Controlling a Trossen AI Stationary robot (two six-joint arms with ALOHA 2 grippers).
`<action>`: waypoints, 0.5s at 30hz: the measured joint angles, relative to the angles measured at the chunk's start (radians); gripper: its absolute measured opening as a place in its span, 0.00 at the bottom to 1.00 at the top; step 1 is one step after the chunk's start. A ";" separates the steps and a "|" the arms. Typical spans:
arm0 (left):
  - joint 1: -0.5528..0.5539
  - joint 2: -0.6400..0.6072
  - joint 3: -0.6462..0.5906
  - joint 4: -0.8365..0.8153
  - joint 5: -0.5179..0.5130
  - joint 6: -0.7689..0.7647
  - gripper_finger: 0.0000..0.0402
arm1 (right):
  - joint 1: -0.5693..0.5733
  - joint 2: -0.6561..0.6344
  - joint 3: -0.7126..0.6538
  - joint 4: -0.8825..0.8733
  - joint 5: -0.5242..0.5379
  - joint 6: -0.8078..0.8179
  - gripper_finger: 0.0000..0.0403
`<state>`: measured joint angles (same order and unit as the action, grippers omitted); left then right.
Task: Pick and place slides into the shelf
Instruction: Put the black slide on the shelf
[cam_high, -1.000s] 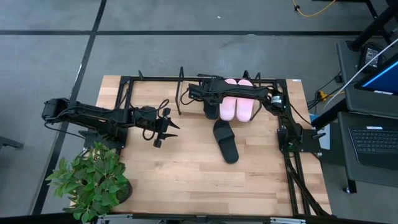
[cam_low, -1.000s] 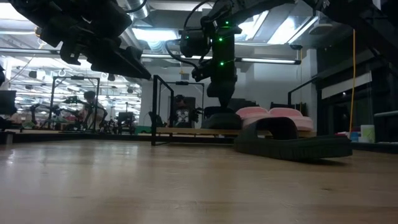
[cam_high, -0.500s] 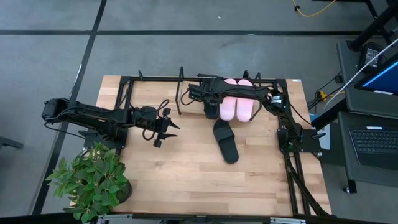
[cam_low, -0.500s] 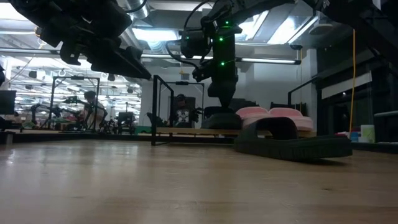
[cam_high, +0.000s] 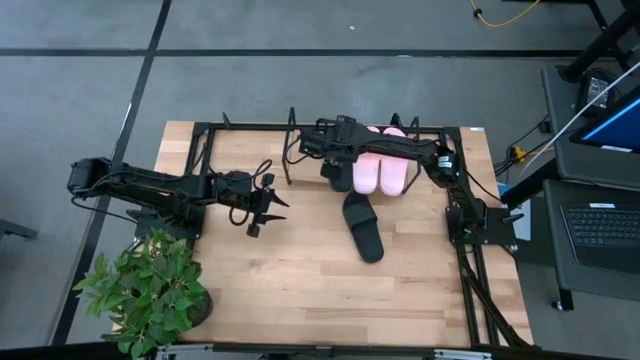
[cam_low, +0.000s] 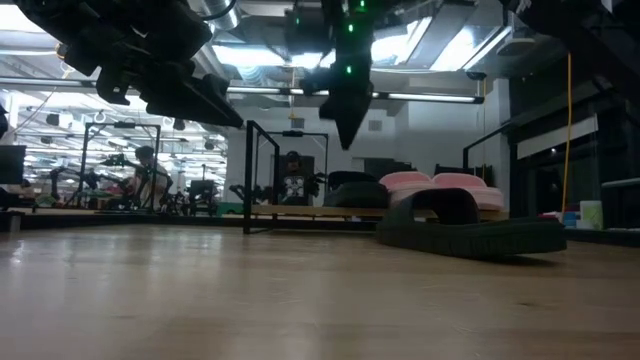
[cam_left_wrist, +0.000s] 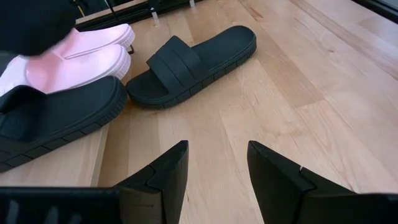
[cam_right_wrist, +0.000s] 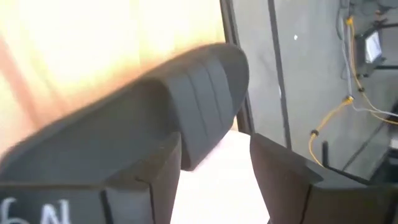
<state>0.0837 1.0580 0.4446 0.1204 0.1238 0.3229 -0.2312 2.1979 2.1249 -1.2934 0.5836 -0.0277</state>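
Since our right gripper (cam_high: 335, 168) hangs empty with fingers apart over the shelf's (cam_high: 250, 128) black slide, the loose black slide (cam_high: 363, 226) lies nearer it, long axis pointing toward the shelf.

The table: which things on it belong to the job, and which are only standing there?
Job: pink slides, black slide on shelf, black slide on table, shelf, right gripper.
Not job: potted plant, left gripper waiting.

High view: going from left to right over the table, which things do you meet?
Potted plant → left tool → right tool over the black slide on the shelf → loose black slide → pink slides.
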 joint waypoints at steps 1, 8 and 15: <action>0.000 0.000 0.000 0.000 0.000 0.000 0.39 | 0.005 0.000 0.025 -0.017 -0.008 0.000 0.48; 0.000 0.000 0.000 0.000 -0.008 0.000 0.39 | 0.060 -0.002 0.233 -0.202 -0.010 0.118 0.48; 0.003 0.000 0.000 0.008 -0.018 0.000 0.39 | 0.145 -0.124 0.163 -0.276 -0.003 0.259 0.48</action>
<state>0.0864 1.0584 0.4446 0.1284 0.1062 0.3233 -0.0862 2.0741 2.2884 -1.5689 0.5808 0.2317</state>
